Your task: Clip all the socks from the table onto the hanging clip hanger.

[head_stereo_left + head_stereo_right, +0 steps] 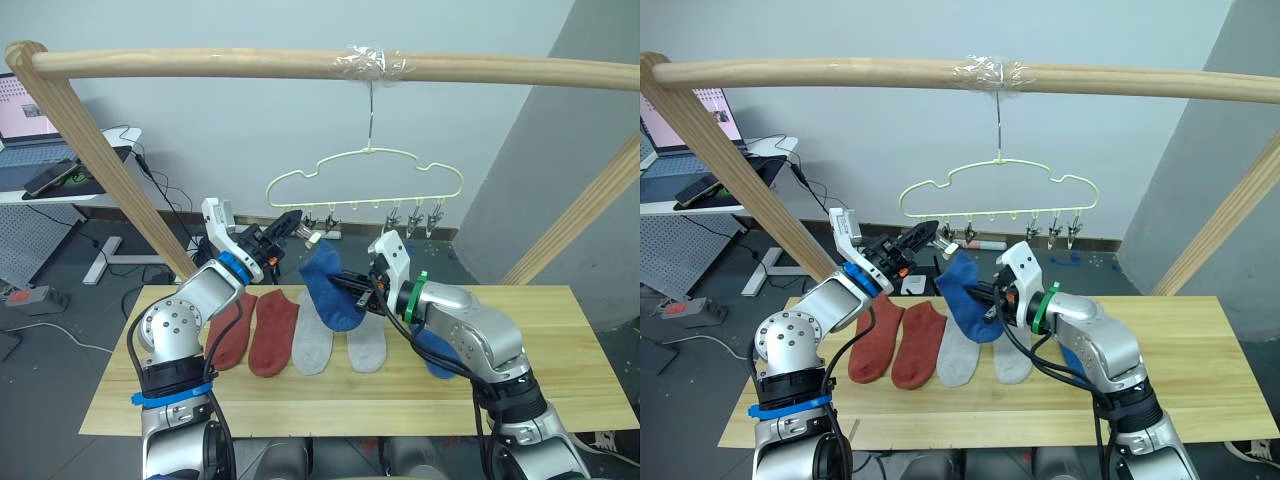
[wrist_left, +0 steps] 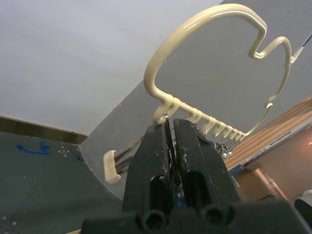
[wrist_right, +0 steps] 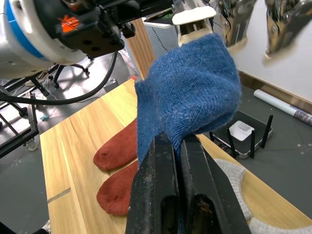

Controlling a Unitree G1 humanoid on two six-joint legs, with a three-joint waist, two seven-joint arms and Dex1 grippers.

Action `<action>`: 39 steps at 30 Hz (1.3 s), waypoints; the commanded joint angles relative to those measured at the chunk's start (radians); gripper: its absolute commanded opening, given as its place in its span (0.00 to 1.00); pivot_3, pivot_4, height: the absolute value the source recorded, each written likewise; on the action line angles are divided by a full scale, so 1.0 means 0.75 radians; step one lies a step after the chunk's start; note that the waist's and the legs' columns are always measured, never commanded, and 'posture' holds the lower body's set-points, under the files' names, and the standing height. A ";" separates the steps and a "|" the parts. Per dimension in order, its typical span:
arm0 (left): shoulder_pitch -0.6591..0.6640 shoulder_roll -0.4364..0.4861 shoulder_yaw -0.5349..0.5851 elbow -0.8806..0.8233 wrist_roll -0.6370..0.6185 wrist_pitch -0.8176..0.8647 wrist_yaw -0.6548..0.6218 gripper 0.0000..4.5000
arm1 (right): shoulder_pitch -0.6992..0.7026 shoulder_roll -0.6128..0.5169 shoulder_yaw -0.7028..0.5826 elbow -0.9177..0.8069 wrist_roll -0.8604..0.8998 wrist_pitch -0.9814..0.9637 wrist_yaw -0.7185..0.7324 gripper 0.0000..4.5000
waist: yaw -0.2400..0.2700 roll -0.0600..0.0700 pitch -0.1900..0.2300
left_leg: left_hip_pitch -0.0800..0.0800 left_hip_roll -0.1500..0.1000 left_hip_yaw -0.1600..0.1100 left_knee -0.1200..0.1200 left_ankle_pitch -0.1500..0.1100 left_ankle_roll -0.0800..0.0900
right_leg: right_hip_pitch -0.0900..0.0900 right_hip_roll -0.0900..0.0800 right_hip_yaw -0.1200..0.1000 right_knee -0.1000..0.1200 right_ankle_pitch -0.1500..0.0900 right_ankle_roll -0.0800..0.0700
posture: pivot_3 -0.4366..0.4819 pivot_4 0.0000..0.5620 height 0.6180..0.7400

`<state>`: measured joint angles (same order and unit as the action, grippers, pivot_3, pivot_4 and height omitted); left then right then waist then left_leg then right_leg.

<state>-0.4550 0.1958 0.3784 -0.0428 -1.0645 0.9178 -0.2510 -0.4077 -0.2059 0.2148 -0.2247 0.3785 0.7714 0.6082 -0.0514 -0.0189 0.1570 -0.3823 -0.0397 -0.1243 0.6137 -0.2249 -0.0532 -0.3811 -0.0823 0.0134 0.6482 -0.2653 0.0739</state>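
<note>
the right gripper (image 1: 358, 287) pinches one blue sock (image 1: 328, 285), held up above the desk (image 1: 560, 345) just below the clip hanger (image 1: 365, 180). the left gripper (image 1: 295, 222) is pressed together on the leftmost clip (image 1: 311, 236) of the hanger, which hangs by its hook from a wooden pole (image 1: 300, 64). on the desk lie two rust-red socks (image 1: 255, 330) and two light grey socks (image 1: 338, 342) side by side, and a second blue sock (image 1: 435, 355) mostly hidden behind the right arm.
</note>
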 commanded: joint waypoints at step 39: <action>0.205 0.352 -0.194 -0.281 0.376 -0.217 -0.141 0.92 | -0.123 0.270 -0.037 0.265 0.074 0.019 -0.016 0.15 | -0.005 0.000 0.000 | -0.001 0.001 0.001 -0.001 0.000 0.000 | -0.006 0.002 0.003 0.004 0.001 -0.002 | 0.47 0.22 1.00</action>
<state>-0.3020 0.4499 0.2411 -0.2178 -0.8167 0.7958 -0.3358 -0.4784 -0.0219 0.2110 -0.0245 0.4028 0.7832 0.5960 -0.0549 -0.0187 0.1570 -0.3828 -0.0391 -0.1239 0.6126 -0.2247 -0.0536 -0.3854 -0.0805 0.0159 0.6508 -0.2641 0.0717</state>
